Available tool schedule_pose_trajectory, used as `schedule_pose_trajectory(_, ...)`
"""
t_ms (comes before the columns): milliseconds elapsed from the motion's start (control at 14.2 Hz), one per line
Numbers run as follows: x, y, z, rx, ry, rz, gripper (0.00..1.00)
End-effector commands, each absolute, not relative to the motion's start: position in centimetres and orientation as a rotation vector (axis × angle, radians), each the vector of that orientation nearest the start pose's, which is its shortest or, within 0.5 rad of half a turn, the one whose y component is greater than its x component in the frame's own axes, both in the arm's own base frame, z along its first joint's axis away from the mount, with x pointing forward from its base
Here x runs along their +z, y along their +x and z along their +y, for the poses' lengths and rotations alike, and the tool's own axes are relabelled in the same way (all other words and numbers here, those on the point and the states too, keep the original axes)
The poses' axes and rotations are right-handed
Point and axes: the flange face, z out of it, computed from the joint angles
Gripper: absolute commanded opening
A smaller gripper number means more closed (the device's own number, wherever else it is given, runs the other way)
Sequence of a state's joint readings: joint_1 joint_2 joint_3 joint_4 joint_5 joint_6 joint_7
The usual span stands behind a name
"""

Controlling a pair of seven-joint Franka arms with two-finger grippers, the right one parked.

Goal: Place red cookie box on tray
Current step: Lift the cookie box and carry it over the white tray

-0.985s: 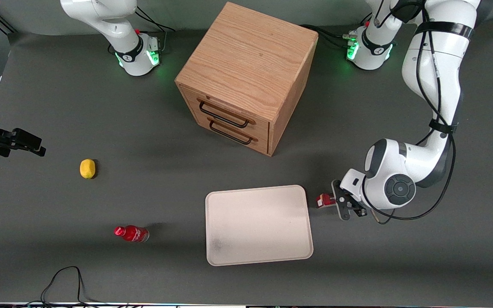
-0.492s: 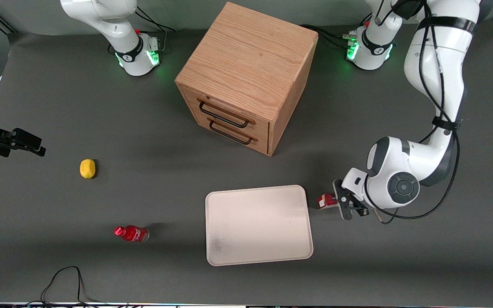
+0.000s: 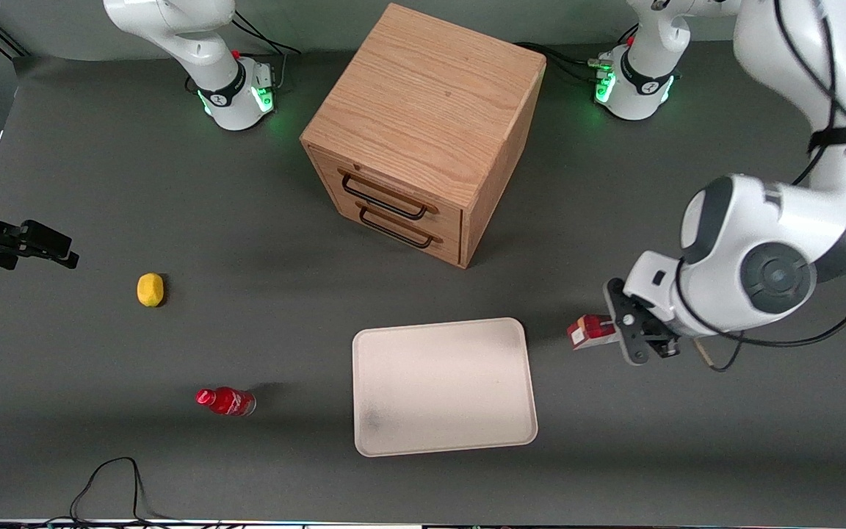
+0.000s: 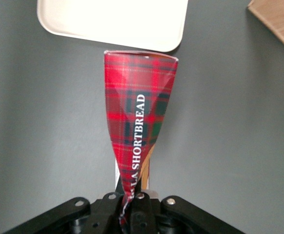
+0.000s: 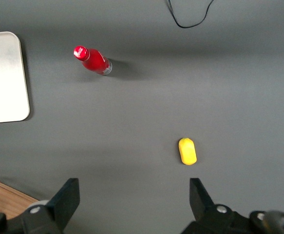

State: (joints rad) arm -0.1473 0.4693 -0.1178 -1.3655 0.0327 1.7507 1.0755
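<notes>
Pinching one end of the long red tartan cardboard cookie box [image 4: 139, 117], the gripper [image 4: 132, 207] risks it pivoting and missing the flat cream tray [image 3: 443, 386] ahead of its fingertips.

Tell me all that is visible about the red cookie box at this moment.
The red cookie box is a long, narrow cardboard carton in red tartan with white lettering reading "SHORTBREAD". The gripper is shut on one end, where the card looks pinched; the other end points toward the tray. It appears lifted above the dark table, beside the tray, not on it.
</notes>
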Motion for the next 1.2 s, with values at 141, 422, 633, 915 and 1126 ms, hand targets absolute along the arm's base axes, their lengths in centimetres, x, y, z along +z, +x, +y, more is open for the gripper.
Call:
schedule_pose_trajectory(141,50.4,64.9,-15.0,0.111,-2.534,1.912,0.0)
schedule_pose_trajectory(422,53.0,65.7,-15.4,0.018,-2.79,1.477,0.0)
schedule_pose_trajectory(633,53.3,65.7,-16.6,-0.009,-3.039,0.85,0.0)
schedule_pose_trajectory(915,53.6,65.8,-20.0,-0.029,-3.173,0.234,0.0)
schedule_pose_trajectory(1126,52.3,66.8,-23.7,-0.027,-3.226,-0.009,0.0)
